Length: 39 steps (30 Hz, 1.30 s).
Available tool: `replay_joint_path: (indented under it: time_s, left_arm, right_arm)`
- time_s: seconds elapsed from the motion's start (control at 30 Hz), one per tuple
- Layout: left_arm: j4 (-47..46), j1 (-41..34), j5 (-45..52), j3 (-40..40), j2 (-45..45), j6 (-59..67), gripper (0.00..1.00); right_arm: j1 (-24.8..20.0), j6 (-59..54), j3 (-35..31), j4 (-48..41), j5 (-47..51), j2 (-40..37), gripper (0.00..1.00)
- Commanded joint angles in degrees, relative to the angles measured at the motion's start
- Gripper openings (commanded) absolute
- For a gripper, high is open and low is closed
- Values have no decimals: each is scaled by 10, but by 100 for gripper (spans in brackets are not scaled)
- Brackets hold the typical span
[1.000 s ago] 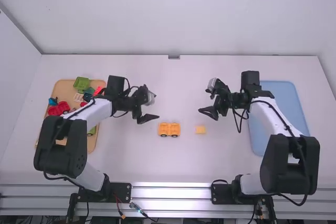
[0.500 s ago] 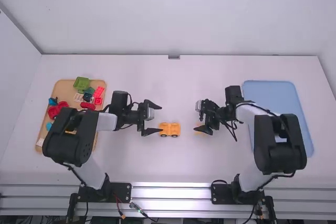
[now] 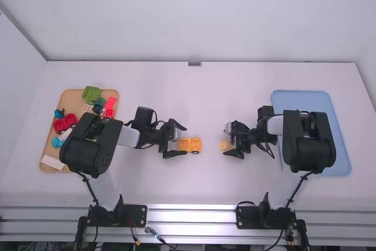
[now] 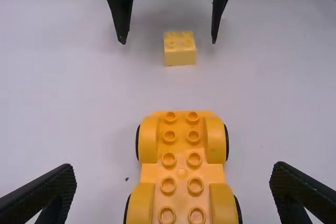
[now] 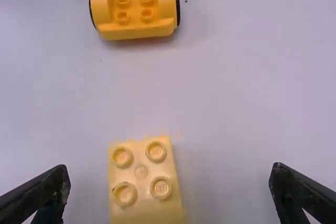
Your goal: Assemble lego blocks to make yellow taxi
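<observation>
Wide open and empty, your right gripper (image 5: 170, 168) brackets the yellow block (image 5: 143, 190), which sits off-centre toward the tabletop's (image 3: 194, 183) near edge.

A wheeled base (image 3: 190, 144), orange-yellow, is being borne upright by its black wheels (image 5: 178, 6) on the white table (image 3: 205, 186). Its studs are being held uppermost in two lengthwise rows, and these are being flanked at both ends by rounded arches over the wheels, with a narrower waist being left between. Its length is being laid from left to right across the high view. A smaller block (image 3: 224, 145), paler yellow, is being supported by the table to the right of the base, apart from it and roughly in line. Four studs in a square are being presented on its top, a small round mark being enclosed among them
</observation>
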Motion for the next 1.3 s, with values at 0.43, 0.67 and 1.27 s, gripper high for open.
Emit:
replay_joint_path:
  time_s: [0.43,0.67,1.27]
  left_arm:
    - [-1,2,-16,8,26,-2,99]
    - [-3,2,-16,8,26,-2,99]
    - [-13,2,-18,8,26,-2,99]
  right_arm:
    - [9,-62,-3,1,-13,35,53]
    - [2,-61,2,-7,-17,35,47]
    - [-2,-58,4,-11,-36,35,20]
